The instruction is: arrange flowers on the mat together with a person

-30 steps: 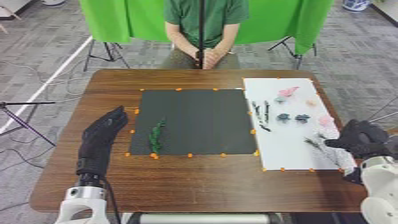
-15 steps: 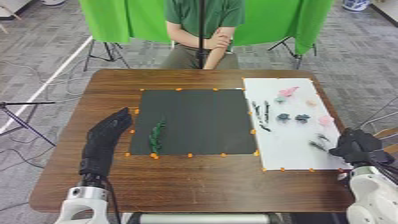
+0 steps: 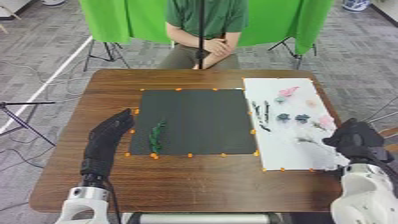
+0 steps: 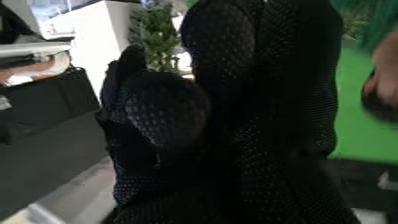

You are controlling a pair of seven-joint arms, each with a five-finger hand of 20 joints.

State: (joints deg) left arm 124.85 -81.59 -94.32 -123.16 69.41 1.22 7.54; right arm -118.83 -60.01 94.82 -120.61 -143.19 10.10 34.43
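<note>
The left hand (image 3: 109, 129) has straight fingers pressed together; the right hand (image 3: 357, 137) has its fingers curled in, pinching a sprig's stem. 1 green sprig (image 3: 156, 138) lies on the black mat (image 3: 202, 120), 2 blue-grey flowers (image 3: 302, 118) on the white sheet (image 3: 280, 152).

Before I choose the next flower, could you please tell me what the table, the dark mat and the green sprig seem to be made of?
The table looks like wood or wood veneer, brown with streaky grain and a slight sheen. The dark mat seems matte, evenly coloured: maybe paper, maybe cloth. The green sprig could be plastic or real; its look doesn't settle it.
</note>
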